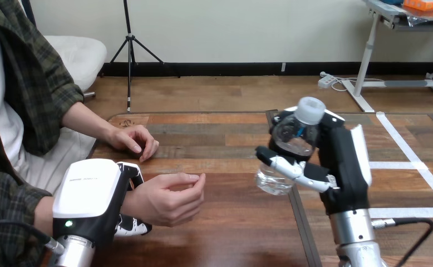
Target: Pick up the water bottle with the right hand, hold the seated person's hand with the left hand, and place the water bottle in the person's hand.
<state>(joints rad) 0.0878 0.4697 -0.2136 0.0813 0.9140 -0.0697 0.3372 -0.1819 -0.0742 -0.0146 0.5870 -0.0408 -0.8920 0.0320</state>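
Observation:
A clear water bottle (292, 146) with a white cap is lifted off the table, and my right hand (339, 161) is shut on it, fingers wrapped across its front. At the lower left my left hand (94, 203) is shut on the person's wrist, with fingers curled around it from the near side. The person's held hand (170, 196) is turned on its side, thumb uppermost, with its fingers loosely curled, about a hand's width left of the bottle. The person's other hand (133, 139) rests flat on the table farther back.
The wooden table (231, 228) stretches across the view, with a dark seam running front to back under my right arm. White tape lines (420, 167) mark the surface at the right.

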